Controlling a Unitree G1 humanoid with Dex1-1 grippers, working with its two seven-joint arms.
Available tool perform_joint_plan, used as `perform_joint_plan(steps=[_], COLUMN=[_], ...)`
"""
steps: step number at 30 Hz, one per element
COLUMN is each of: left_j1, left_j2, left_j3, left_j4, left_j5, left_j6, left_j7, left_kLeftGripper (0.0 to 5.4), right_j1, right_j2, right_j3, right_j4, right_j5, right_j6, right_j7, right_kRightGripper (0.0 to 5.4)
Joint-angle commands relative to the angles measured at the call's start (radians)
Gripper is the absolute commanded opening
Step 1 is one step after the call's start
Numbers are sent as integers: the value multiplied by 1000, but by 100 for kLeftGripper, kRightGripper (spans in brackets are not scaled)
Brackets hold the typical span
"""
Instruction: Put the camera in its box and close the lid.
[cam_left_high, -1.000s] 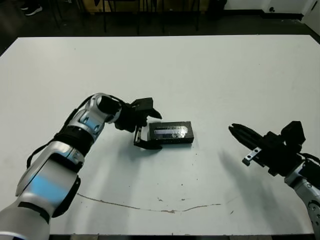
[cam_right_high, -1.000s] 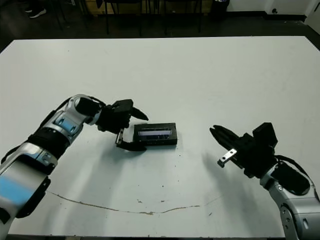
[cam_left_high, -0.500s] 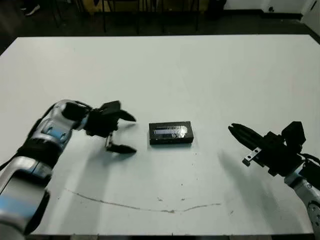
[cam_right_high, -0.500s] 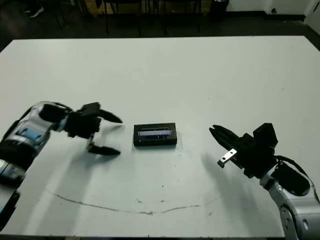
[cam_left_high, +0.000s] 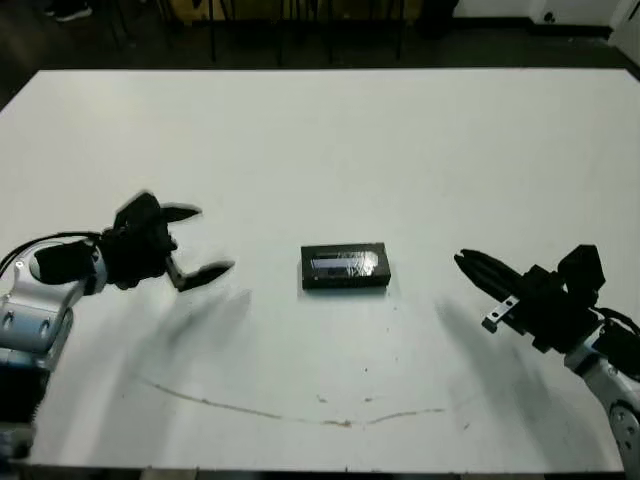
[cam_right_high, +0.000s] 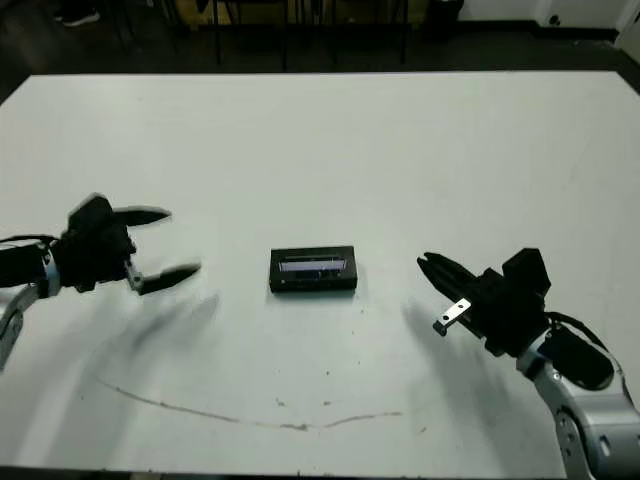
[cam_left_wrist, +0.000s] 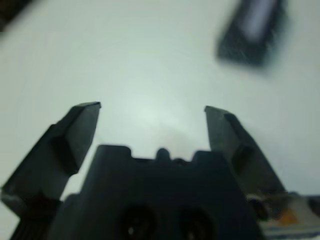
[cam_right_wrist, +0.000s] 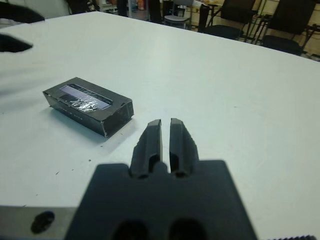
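Box (cam_left_high: 344, 267) sat mid-frame on white table (cam_left_high: 400, 140), lid (cam_right_wrist: 85, 96) already on w/ silvery strip facing up; looked closed. Camera not visible, presumably inside, couldn't confirm.

Left gripper (cam_left_high: 195, 240) at left-center of frame, well apart from box, jaws wide apart, empty, motion-blurred. Right gripper (cam_right_high: 430, 264) at lower right, near box but not touching, jaws together, nothing between them.

Handling, judged: small rigid black carton, prob light, so likely to skate on smooth tabletop if nudged from 1 side. Strip glossy, prob slick; matte side walls better for grip. If lid needed seating, would've pressed straight down on top center, or pinched across the 2 long sides. Corner nearest right wrist cam looked a bit scuffed, cardboard-ish, so hard squeeze risked crushing it.
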Motion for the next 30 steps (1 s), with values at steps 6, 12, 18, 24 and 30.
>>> perform_joint_plan(steps=[6, 12, 18, 24, 30], left_j1=[-39, -70, -86, -68, -22], left_j2=[-252, -408, -472, -500, -508], left_j3=[-69, -212, -338, -426, -464], left_j4=[-169, -149, -27, 78, 124], left_j5=[17, 39, 119, 200, 219], left_j6=[156, 199, 234, 234, 239], left_j7=[330, 426, 476, 513, 505], left_kLeftGripper=[287, 173, 57, 1, 1], right_j1=[-12, -12, -17, -11, 1], right_j2=[21, 26, 27, 34, 29], right_j3=[6, 9, 8, 12, 8], right_j4=[90, 90, 109, 98, 72], right_j5=[-12, -26, -21, -28, -22], right_j6=[-104, -121, -150, -145, -118], right_j7=[35, 19, 34, 25, 15], right_kRightGripper=[0, 0, 0, 0, 0])
